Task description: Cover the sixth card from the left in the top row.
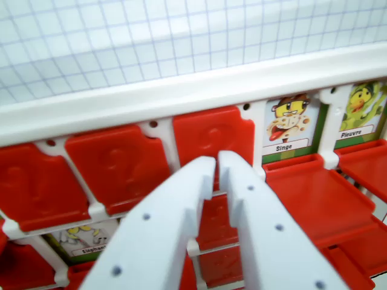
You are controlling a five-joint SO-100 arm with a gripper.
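Note:
In the wrist view, my gripper (216, 162) reaches up from the bottom, its two white fingers (254, 211) nearly touching with only a thin gap and nothing between them. The tips sit against the lower edge of a raised red flap (211, 134) in the top row of a white game board (181, 90). Two more raised red flaps (118, 166) (36, 187) stand to the wrist view's left. To the right, the "Singe" card (289, 124) and the "Pieuvre" card (361, 109) show uncovered, with red flaps (314, 193) lying flat below them.
A white grid-patterned surface (151, 36) lies beyond the board's top rail. A lower row shows an elephant card (84, 240) at the bottom left and more red flaps (217, 266) behind my fingers. The board runs out of frame on both sides.

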